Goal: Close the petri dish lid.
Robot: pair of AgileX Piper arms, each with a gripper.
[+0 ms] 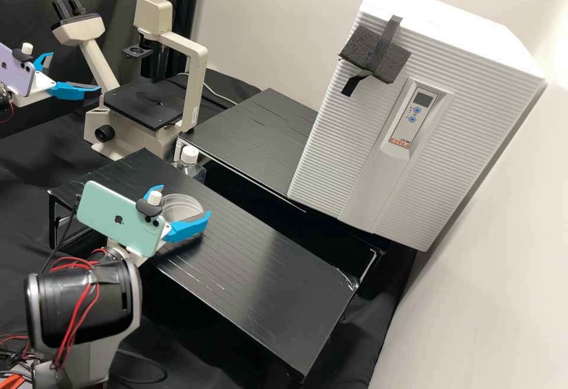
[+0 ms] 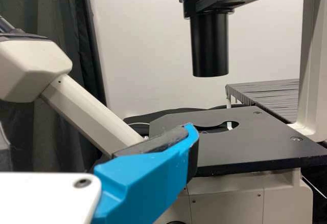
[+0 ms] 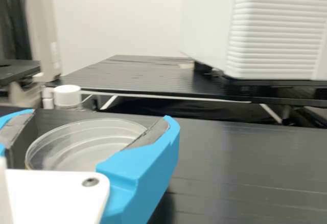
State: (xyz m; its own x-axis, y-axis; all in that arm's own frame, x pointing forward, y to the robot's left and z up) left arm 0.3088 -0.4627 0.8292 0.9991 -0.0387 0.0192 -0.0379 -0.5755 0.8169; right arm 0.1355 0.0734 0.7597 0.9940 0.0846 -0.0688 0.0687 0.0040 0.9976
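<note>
Evidently the right gripper's [image 1: 185,200] 2 fingers flank the petri dish [image 3: 84,144]

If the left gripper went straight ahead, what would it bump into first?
Probably the microscope: the left gripper points that way. How far off it is, or whether its stage comes first, is hard to tell.

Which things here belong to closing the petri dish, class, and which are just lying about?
Belongs to the job:
petri dish
right claw, at the dish

Just lying about:
microscope
bottle
white cabinet
foam pad
left claw, near the microscope
</note>
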